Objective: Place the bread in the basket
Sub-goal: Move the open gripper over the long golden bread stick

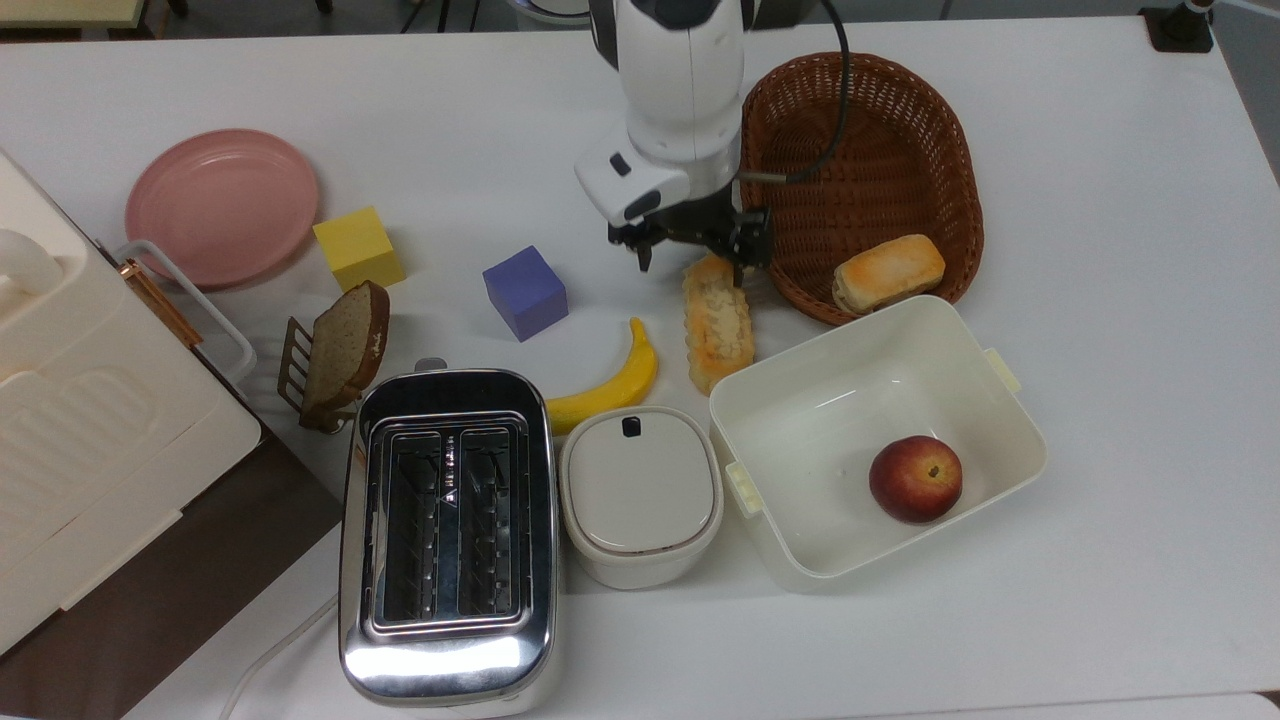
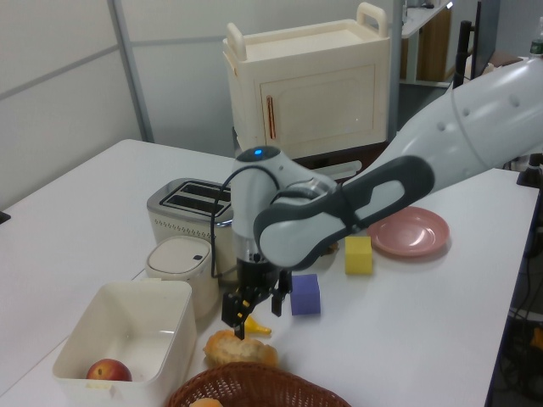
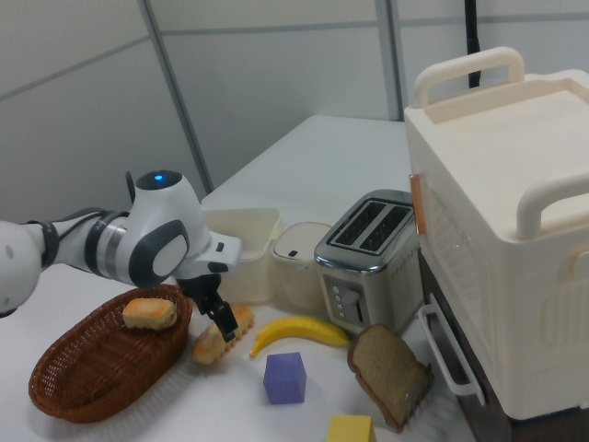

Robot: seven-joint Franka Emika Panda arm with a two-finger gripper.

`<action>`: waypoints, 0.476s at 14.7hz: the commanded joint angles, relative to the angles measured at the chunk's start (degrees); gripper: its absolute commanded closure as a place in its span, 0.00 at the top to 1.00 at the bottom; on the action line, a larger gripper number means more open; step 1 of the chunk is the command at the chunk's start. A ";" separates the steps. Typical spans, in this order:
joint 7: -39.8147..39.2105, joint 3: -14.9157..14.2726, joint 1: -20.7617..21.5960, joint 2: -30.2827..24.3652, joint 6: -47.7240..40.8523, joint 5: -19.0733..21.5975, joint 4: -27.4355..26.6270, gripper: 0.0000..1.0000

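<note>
The bread (image 1: 718,325), a long golden pastry stick with a crumbly pale top, lies on the white table between the banana and the basket (image 1: 862,62). My gripper (image 1: 695,266) hangs open over the bread's far end, one finger on each side of it. In the left view the gripper (image 2: 253,312) stands just above the bread (image 2: 242,348), with the basket (image 2: 254,390) at the bottom edge. The right view has the gripper (image 3: 221,318) low at the bread (image 3: 207,346), right of the reddish-brown wicker basket (image 3: 87,387). I cannot tell whether the fingers touch the bread.
A short bun (image 1: 888,272) lies inside the basket. A white tub (image 1: 985,375) holding an apple (image 1: 915,478) sits close beside the bread. Nearby are a banana (image 1: 610,385), purple cube (image 1: 525,292), lidded white container (image 1: 640,495), toaster (image 1: 447,535), toast slice (image 1: 345,345), yellow cube (image 1: 358,247) and pink plate (image 1: 222,205).
</note>
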 commanded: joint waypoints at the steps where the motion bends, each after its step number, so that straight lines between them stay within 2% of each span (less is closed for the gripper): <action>1: 1.35 -6.39 6.27 4.09 1.29 1.05 4.12 1.00; 7: 4.07 -6.48 7.50 6.64 6.03 0.62 4.39 1.00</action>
